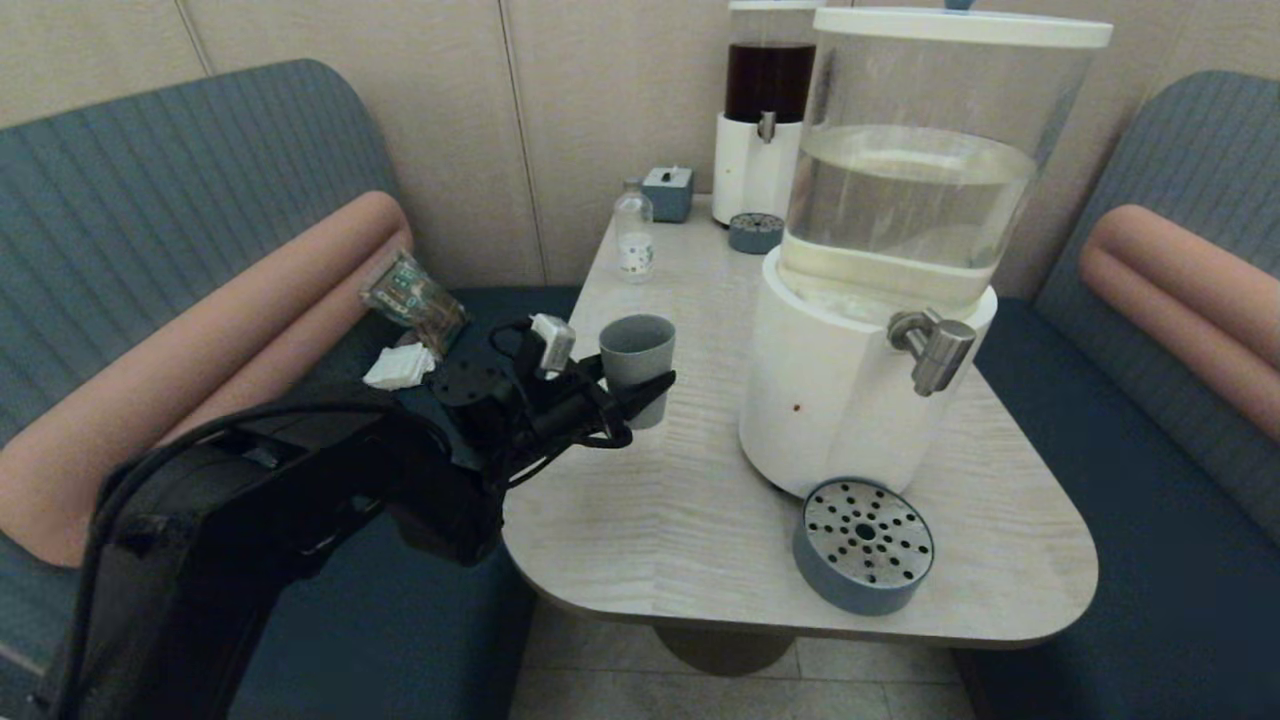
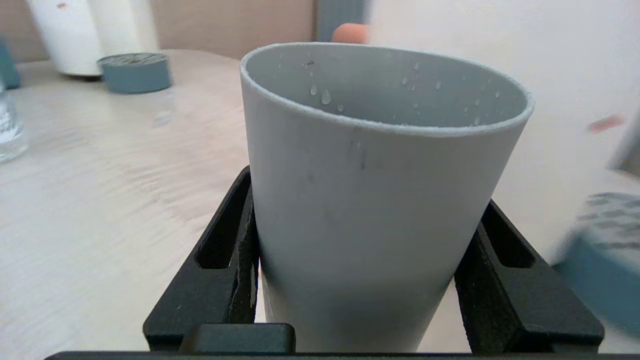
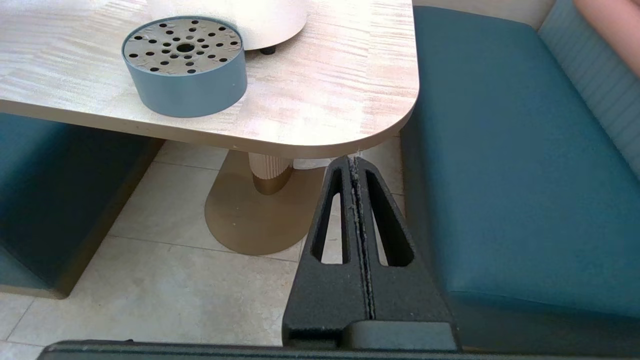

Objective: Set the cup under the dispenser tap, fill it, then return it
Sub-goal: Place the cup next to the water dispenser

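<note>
The grey-blue cup (image 1: 636,350) stands upright over the left side of the table, well left of the dispenser tap (image 1: 935,350). My left gripper (image 1: 655,392) is shut on the cup's lower half, one black finger on each side. In the left wrist view the cup (image 2: 370,200) fills the space between the fingers (image 2: 235,240), and water drops cling to its inner wall. Its bottom is hidden. My right gripper (image 3: 354,160) is shut on nothing, low beside the table's near right corner, out of the head view.
The perforated drip tray (image 1: 865,545) sits under the tap, in front of the white dispenser (image 1: 830,400). At the back of the table (image 1: 680,500) stand a clear bottle (image 1: 633,238), a small box (image 1: 668,192), the dark-liquid dispenser (image 1: 765,110) and its tray (image 1: 755,232). Benches flank the table.
</note>
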### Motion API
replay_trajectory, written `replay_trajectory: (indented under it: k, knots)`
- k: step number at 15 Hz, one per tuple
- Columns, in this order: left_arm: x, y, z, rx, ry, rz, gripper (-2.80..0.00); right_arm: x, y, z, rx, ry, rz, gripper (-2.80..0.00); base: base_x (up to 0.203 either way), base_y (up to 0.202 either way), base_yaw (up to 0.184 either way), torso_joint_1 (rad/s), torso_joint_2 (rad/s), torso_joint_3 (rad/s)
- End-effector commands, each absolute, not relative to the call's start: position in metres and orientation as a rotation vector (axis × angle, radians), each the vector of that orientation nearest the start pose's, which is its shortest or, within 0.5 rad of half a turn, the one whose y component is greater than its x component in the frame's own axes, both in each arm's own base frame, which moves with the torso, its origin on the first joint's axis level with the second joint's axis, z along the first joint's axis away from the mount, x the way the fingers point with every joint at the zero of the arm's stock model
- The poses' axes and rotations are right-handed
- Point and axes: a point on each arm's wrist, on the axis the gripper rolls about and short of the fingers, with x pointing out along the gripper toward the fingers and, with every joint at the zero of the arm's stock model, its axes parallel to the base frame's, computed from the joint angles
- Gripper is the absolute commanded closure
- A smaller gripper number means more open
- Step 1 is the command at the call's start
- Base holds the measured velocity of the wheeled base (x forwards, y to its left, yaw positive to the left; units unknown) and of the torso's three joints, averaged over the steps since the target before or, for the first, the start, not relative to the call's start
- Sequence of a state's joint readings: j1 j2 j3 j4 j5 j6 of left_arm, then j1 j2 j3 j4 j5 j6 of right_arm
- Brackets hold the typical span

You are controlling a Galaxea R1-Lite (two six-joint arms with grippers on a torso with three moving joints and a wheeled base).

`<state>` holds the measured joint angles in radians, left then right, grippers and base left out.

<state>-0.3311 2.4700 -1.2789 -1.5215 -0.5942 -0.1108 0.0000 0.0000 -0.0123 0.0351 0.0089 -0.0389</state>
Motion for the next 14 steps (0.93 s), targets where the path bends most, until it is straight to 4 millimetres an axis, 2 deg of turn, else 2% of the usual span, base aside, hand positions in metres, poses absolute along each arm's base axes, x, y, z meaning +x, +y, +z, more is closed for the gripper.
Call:
replay_trajectory:
  k: [1, 2, 7, 14]
  knots:
    - [0.450, -0.160, 0.052, -0.059, -0.263, -0.915, 0.00, -0.024, 0.000, 0.075, -0.040, 0.024, 0.010, 0.00, 0.000, 0.000, 0.000, 0.000, 0.00, 0.000]
    - [0.456, -0.160, 0.045, -0.063, -0.266, -0.896, 0.00, -0.024, 0.000, 0.075, -0.040, 0.024, 0.010, 0.00, 0.000, 0.000, 0.000, 0.000, 0.00, 0.000]
    - [0.467, -0.162, 0.035, -0.070, -0.288, -0.887, 0.00, -0.024, 0.000, 0.075, -0.040, 0.024, 0.010, 0.00, 0.000, 0.000, 0.000, 0.000, 0.00, 0.000]
    - [0.469, -0.162, 0.027, -0.074, -0.277, -0.886, 0.00, -0.024, 0.000, 0.075, -0.040, 0.024, 0.010, 0.00, 0.000, 0.000, 0.000, 0.000, 0.00, 0.000]
